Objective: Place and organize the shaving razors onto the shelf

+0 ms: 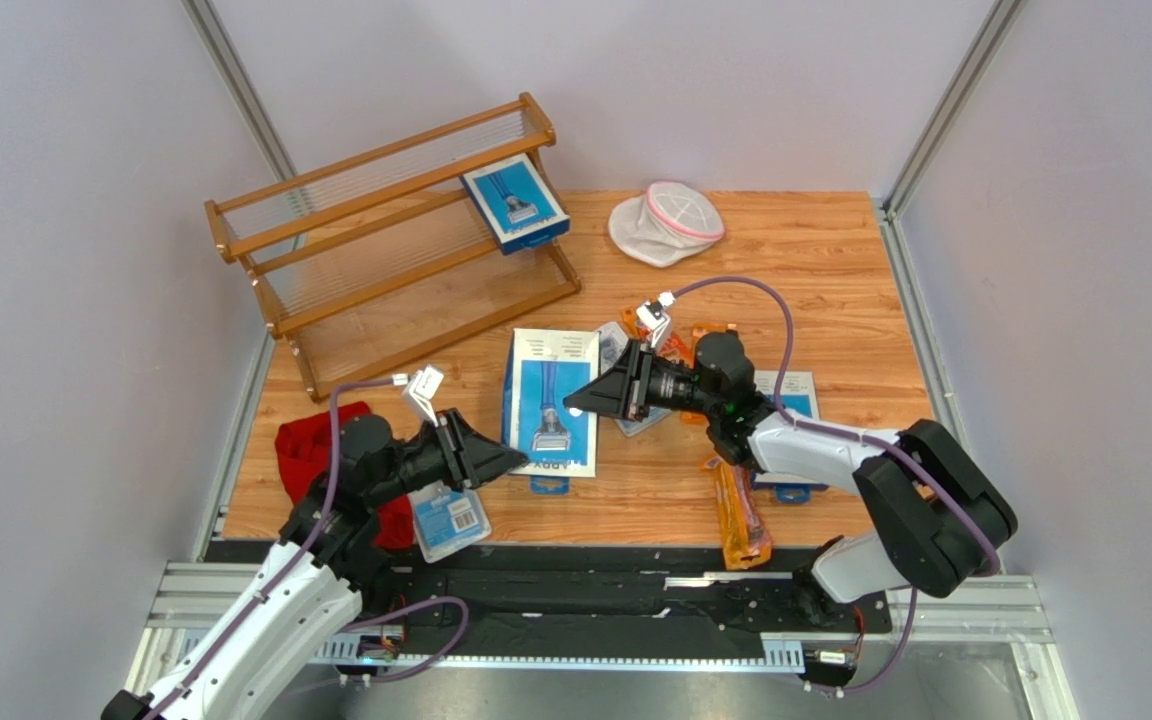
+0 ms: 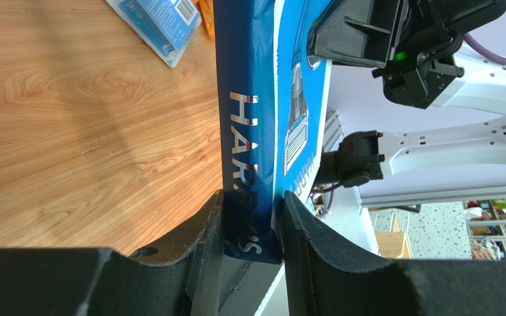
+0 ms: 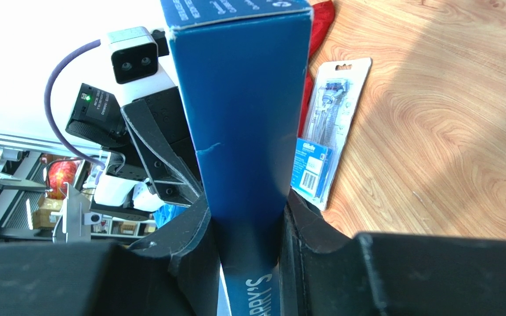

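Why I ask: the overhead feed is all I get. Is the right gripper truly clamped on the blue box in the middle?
Observer: Yes; its wrist view shows the right gripper shut across the blue box, pressing front and back.
Operator: And the left one?
Observer: The left gripper has the box's opposite edge between its fingers, right at the silver lettering.

Robotics lab test cell, plain white panel walls, aluminium frame rails, wooden tabletop
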